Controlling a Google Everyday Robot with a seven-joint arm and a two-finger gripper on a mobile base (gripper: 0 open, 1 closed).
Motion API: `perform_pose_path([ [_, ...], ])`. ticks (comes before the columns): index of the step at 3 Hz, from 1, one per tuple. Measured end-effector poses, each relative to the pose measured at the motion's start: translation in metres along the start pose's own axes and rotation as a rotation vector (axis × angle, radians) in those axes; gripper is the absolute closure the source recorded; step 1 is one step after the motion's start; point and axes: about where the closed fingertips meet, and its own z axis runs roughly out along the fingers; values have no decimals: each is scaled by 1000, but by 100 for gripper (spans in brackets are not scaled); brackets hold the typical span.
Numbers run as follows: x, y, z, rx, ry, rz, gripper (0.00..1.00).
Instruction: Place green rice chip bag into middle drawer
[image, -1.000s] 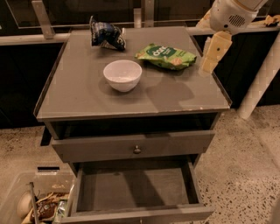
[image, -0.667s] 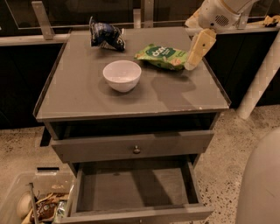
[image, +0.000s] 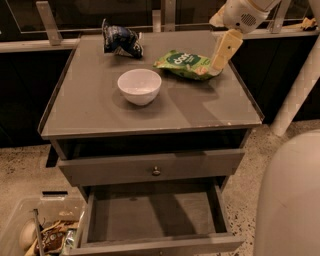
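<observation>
The green rice chip bag (image: 184, 64) lies flat on the grey cabinet top (image: 100, 105), at the back right. My gripper (image: 223, 52) hangs down from the white arm at the top right, and its cream tip is at the bag's right end. I cannot tell if it touches the bag. The middle drawer (image: 150, 216) is pulled out at the bottom of the cabinet. It is open and nothing lies in it.
A white bowl (image: 139, 86) stands mid-top, left of the green bag. A dark blue and white snack bag (image: 121, 41) lies at the back. A shut drawer front with a round knob (image: 156, 170) sits above the open drawer. A plastic bin (image: 40, 231) is on the floor at left. My white body (image: 290, 200) fills the lower right.
The gripper has moved left and down from the cabinet's right edge to the green bag's right end. My white body has come into view at the lower right.
</observation>
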Motion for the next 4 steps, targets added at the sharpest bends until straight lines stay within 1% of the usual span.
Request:
perform_pose_path([
  [1,5,-31,5,51,-5,-14,0],
  [2,12,-54,18,76,-86,13,0],
  [3,2,-65,8,122,-117,-3,0],
  [4,2,-65,8,122,-117,-3,0],
])
